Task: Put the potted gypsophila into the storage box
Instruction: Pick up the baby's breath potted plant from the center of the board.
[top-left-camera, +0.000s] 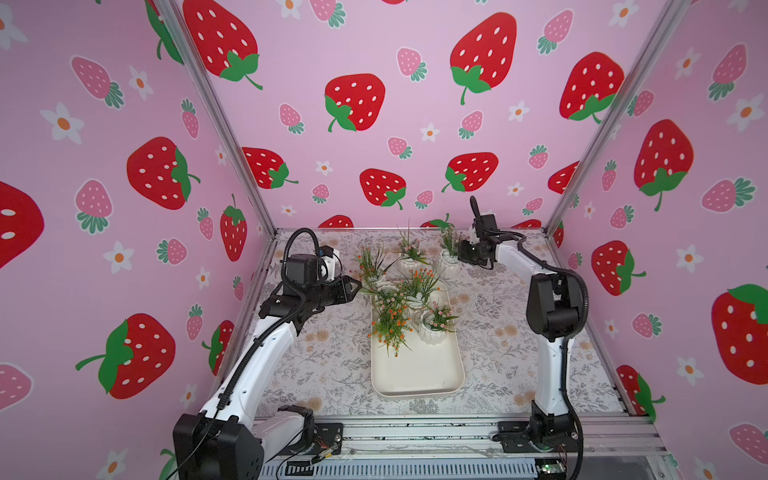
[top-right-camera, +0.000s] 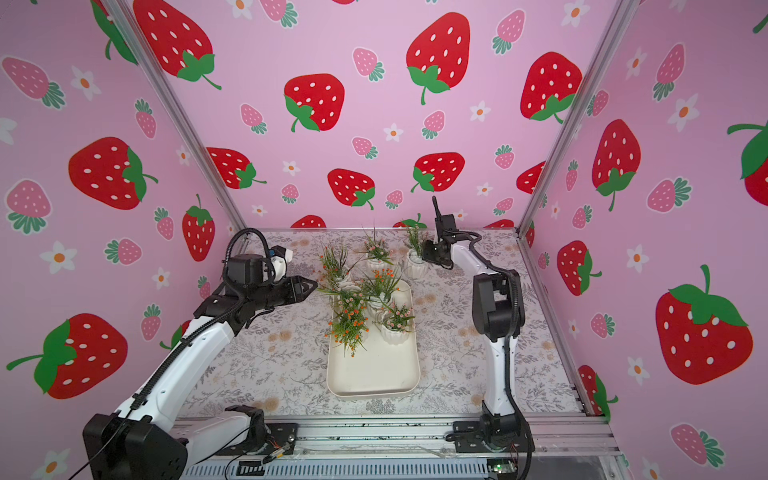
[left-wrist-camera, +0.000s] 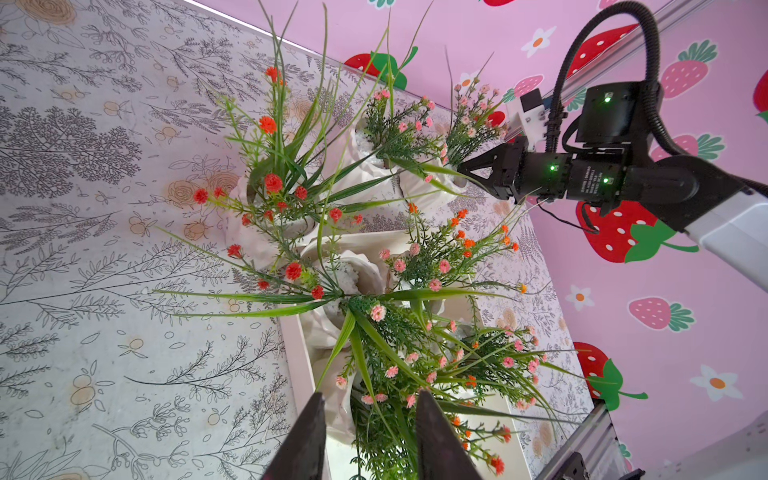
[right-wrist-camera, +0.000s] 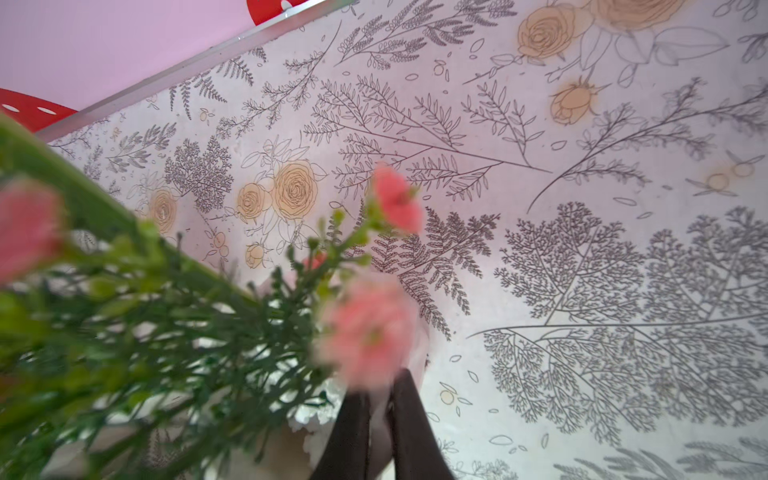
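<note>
Slippage is my first worry: my right gripper (right-wrist-camera: 380, 399) has its fingers pressed together on nothing more than the thin white rim of a potted gypsophila (top-left-camera: 450, 266). That pot stands on the floral tabletop (top-left-camera: 324, 353) near its far edge, beyond the far right corner of the storage box (top-left-camera: 415, 392). A pinch on one side of the rim may let the pot swing or drop once lifted, I judge, and spill its white gravel. Its pink sprigs reach toward the neighbouring pot (top-left-camera: 409, 262) just beside it, so a tangle could drag that one over. The far end of the box is crowded with pots whose grass spreads wide; coming down there could topple them, whereas the near end lies bare. My left gripper (top-left-camera: 359, 284) hovers beside the box's far left corner, jaws partly apart and empty, close to another pot (top-left-camera: 374, 272) outside the box; a careless sweep could knock it.
</note>
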